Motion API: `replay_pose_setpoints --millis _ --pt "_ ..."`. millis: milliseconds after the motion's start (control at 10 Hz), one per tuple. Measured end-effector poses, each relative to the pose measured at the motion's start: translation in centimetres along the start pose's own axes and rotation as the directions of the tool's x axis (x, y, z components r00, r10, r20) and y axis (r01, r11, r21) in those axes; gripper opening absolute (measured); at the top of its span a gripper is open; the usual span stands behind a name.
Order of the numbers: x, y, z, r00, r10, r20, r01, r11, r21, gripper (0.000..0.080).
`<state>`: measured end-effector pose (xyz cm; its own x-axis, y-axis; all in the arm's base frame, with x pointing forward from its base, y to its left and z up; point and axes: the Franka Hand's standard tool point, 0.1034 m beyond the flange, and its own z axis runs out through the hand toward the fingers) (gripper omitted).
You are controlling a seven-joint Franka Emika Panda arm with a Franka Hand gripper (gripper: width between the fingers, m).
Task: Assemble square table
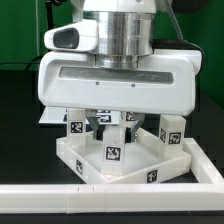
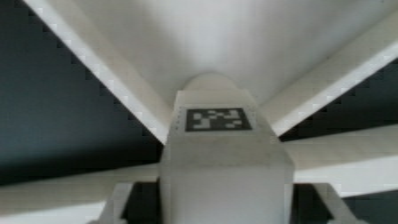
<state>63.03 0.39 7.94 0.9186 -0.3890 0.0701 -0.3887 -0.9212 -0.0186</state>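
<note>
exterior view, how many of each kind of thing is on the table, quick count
tabletop: 1
legs: 4 that I can make out, one at the exterior view's left, one at its right, one in the middle, one at the back, partly hidden; more may be out of sight
border bar: 1
white tagged board: 1
total: 7

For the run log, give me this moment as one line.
gripper low over tabletop | tagged leg right at the jaws | grip not confirmed
</note>
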Motion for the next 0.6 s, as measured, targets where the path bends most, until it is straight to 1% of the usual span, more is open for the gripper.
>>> replay_pose_setpoints --millis 100,300,400,500,600 --pt "-0.14 -0.19 0.02 0.992 0.124 0.002 -0.124 0.992 0.002 0.0285" --pt "-0.27 -0.38 0.05 0.925 0.380 0.003 -0.380 0.925 0.007 0.0285" --pt "-0.27 -0.31 0.08 0.873 0.488 0.003 -0.488 0.873 0.010 0.0285" --pt "-0.29 -0.25 0.09 0.775 0.632 0.007 -0.632 0.775 0.011 0.0285" --pt "-0.34 -0.38 0.09 0.691 0.723 0.014 -0.723 0.691 0.003 0.0285"
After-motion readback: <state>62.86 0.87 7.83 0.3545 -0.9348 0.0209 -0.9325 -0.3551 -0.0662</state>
